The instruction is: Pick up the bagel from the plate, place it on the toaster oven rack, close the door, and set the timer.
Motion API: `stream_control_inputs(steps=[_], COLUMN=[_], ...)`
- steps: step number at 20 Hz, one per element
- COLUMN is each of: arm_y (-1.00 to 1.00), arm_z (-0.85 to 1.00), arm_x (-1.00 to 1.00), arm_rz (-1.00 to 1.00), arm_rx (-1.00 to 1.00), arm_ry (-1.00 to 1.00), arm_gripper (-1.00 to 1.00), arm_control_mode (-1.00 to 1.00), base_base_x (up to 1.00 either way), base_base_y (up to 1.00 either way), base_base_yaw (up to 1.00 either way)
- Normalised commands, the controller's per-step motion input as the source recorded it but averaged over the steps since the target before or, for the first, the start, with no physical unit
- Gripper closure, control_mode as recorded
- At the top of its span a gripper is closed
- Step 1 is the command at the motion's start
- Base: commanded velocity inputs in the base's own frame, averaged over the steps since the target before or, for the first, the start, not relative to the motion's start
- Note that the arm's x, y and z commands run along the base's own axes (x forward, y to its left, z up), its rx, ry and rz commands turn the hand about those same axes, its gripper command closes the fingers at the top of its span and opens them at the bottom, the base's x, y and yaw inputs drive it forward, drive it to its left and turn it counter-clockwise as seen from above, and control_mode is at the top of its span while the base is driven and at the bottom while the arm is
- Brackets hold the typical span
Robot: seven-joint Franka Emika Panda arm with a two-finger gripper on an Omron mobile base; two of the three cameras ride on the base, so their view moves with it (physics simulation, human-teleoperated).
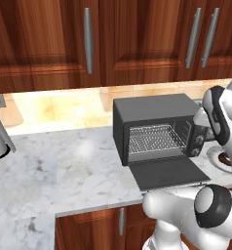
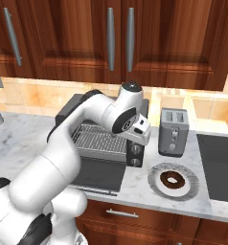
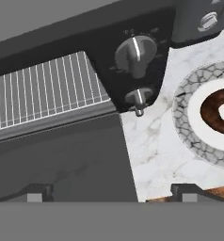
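Folded flat toward the camera, the door [image 3: 62,160] leaves the toaster oven rack [image 3: 48,87] open for loading; the pincer [image 3: 111,193] hangs spread and empty, the bagel [image 2: 173,180] on its plate [image 2: 156,189] just beside the oven

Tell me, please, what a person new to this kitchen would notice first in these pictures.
The dark toaster oven on the marble counter stands out first, its door folded down flat and the silver toaster oven rack bare inside. Next comes the glossy brown bagel on its plate, right of the oven and in front of the silver slot toaster. The white arm arches over the open door.
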Motion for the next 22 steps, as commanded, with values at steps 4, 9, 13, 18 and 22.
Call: stream_control_inputs(steps=[4,9,13,18,22], arm_y=[-0.45,-0.46,-0.42,-0.43,-0.33], arm_z=[-0.3,-0.32,-0.34,-0.32,-0.28], arm_x=[0.0,0.0,-0.01,-0.01,0.0], arm_rz=[-0.04,-0.04,-0.03,0.0,0.0], arm_rx=[0.0,0.0,0.0,0.0,0.0], arm_ry=[0.07,0.07,0.07,0.06,0.05], arm_gripper=[-1.0,-1.0,-1.0,-1.0,-1.0], arm_control_mode=[-1.0,-1.0,-1.0,-1.0,-1.0], base_base_x=[0.0,0.0,0.0,0.0,0.0], base_base_y=[0.0,0.0,0.0,0.0,0.0], base_base_yaw=[0.0,0.0,0.0,0.0,0.0])
